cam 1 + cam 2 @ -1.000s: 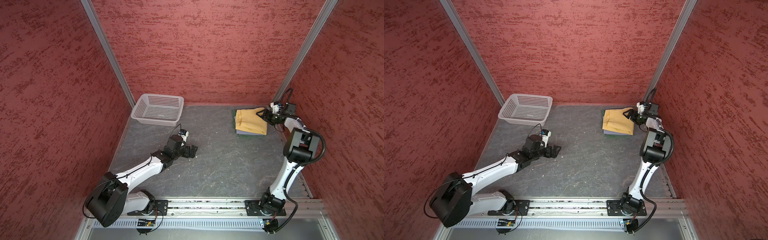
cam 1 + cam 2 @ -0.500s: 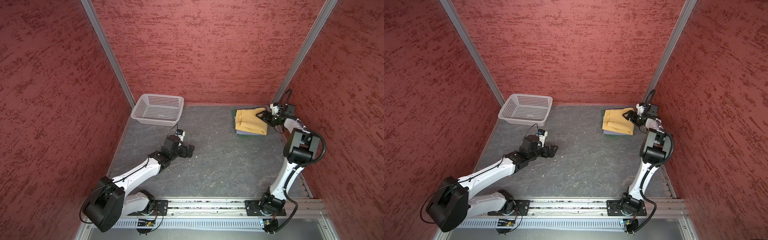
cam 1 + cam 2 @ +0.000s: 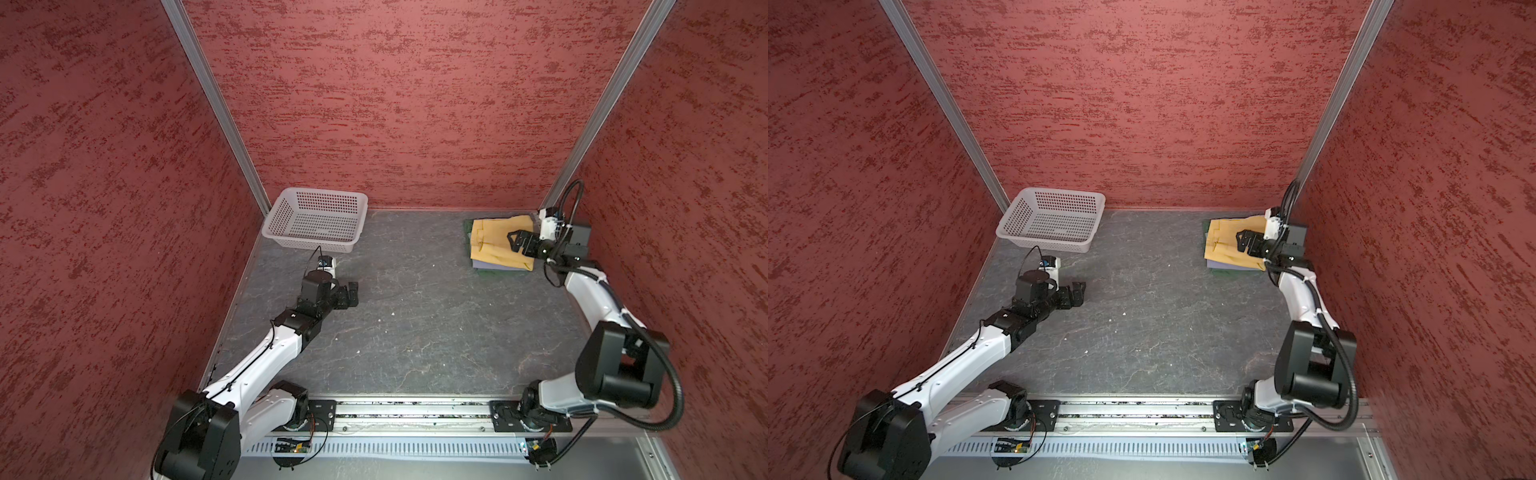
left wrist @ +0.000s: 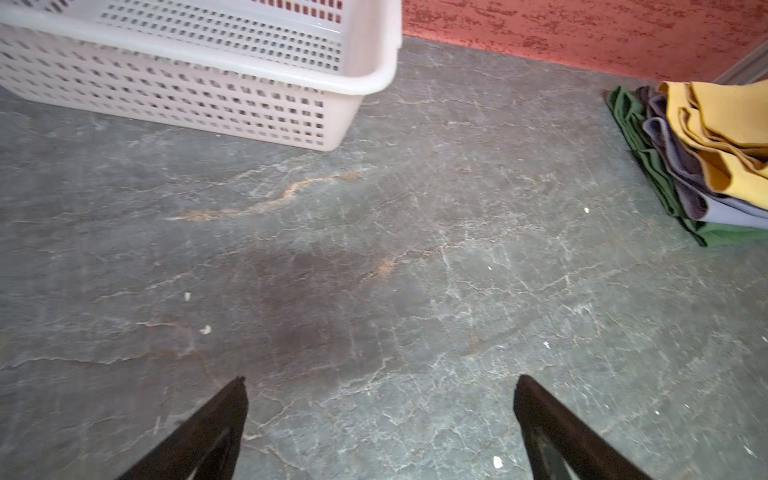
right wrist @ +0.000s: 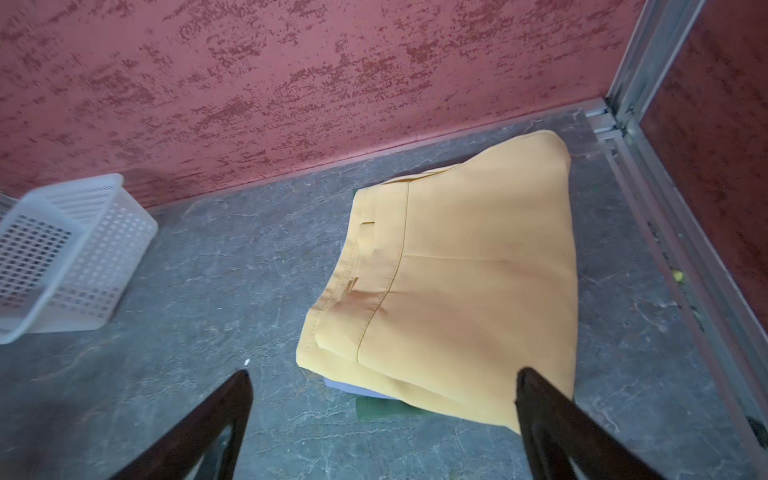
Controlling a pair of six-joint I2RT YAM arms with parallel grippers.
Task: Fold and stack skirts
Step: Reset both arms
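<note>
The white basket (image 3: 309,245) sits at the upper left. Your left gripper (image 3: 348,294) is near it, fingers apart and empty. The 3 skirts (image 3: 494,249) lie stacked at the upper right, yellow on top. Your right gripper (image 3: 514,242) is over them, fingers apart. Lift it straight up so you don't drag the pile.

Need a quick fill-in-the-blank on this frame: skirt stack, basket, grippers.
The top skirt of the stack is ____ in colour.
The bottom skirt of the stack is ____ in colour.
The white basket holds ____ skirts.
The left gripper and the right gripper both have their jaws ____.
Missing words: yellow; green; no; open.
</note>
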